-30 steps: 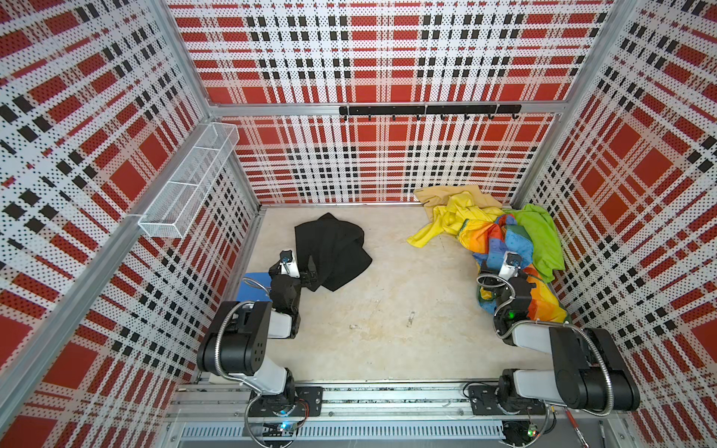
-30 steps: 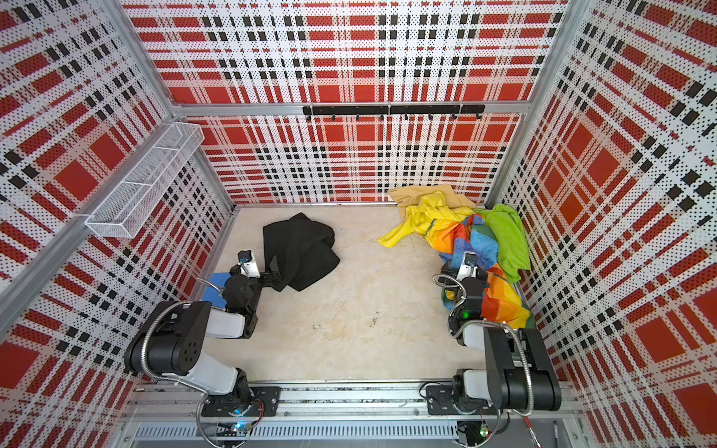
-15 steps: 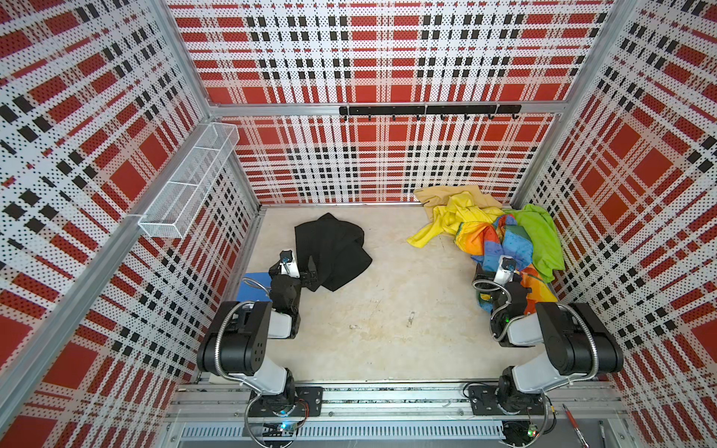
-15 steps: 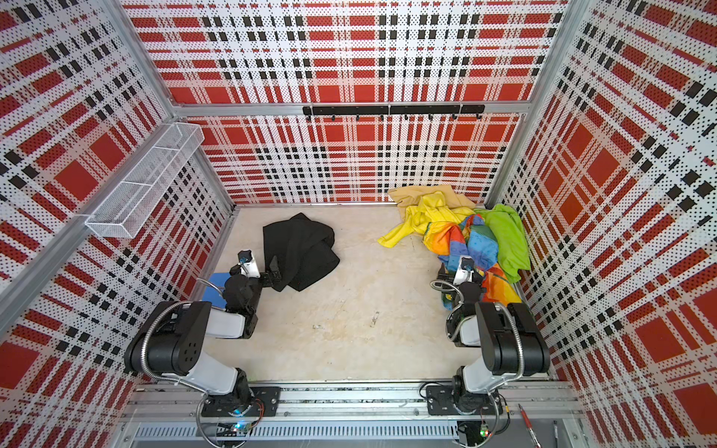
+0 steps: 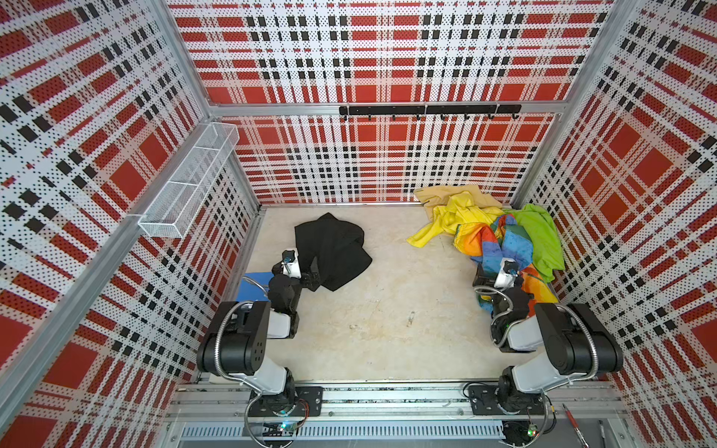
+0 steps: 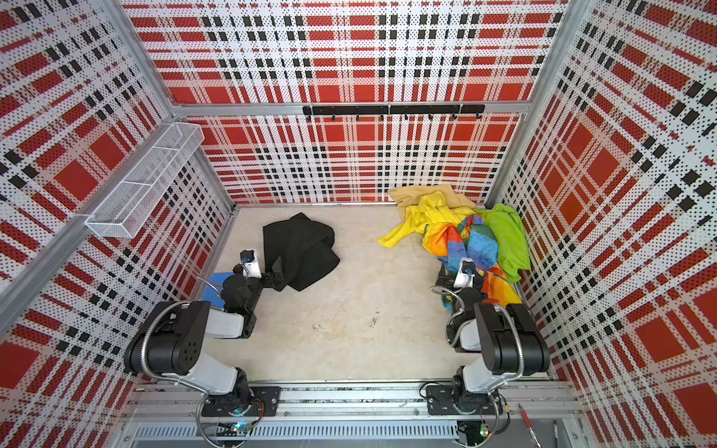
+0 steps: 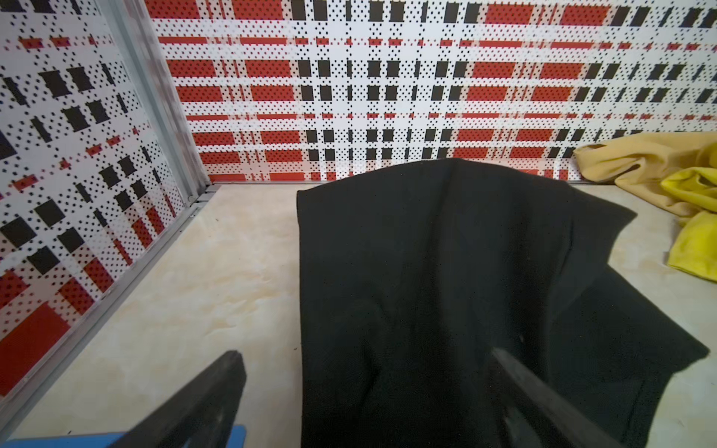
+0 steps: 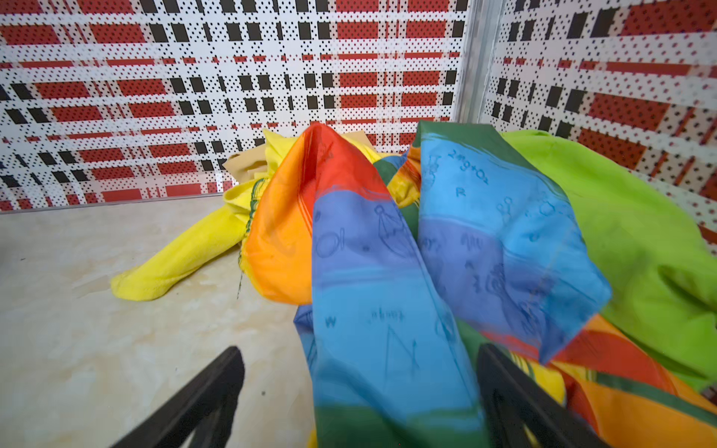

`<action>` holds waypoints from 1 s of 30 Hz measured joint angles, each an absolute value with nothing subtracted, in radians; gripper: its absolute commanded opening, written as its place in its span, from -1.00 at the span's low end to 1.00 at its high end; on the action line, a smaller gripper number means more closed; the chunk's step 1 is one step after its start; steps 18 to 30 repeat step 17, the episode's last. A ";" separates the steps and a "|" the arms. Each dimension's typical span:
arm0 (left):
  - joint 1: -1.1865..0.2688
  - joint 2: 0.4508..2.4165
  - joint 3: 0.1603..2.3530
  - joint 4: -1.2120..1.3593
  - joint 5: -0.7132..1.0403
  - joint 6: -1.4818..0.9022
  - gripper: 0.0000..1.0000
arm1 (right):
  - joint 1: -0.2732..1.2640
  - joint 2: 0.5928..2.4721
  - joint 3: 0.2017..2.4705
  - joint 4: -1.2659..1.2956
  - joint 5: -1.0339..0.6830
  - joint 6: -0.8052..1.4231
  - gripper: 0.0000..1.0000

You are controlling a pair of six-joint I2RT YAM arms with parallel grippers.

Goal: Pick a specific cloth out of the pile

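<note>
Black cloth (image 5: 333, 248) on the floor (image 5: 388, 310), clear of the pile (image 5: 492, 232); left gripper (image 7: 364, 360) at its near edge, jaws spread, nothing held.

The cloth lies crumpled, with the pile well apart on the side away from the left arm. The left gripper straddles the cloth's near edge. In the left wrist view one finger (image 7: 535, 391) hangs over the cloth and the other over bare floor just beside it. From that gripper the cloth runs straight ahead. Its long axis, as far as a heap has one, is judged to follow that line, with a broad lobe turned toward the pile. The left arm is much the nearer. The right gripper (image 8: 359, 358) is well apart from the cloth, jaws spread, with rainbow cloth (image 8: 388, 271) between them, unpinched.
</note>
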State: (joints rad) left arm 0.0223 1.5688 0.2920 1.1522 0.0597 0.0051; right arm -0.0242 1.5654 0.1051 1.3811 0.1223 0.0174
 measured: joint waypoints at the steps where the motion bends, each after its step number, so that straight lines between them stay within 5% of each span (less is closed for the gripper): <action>1: 0.025 1.569 0.292 1.151 0.072 0.005 0.98 | -0.024 1.566 0.099 1.381 0.104 0.014 1.00; 8: 0.028 1.569 0.292 1.151 0.110 0.005 0.99 | -0.022 1.563 0.268 1.240 0.051 -0.008 1.00; 30: 0.028 1.569 0.292 1.151 0.123 0.005 0.99 | -0.021 1.561 0.273 1.169 0.053 -0.011 1.00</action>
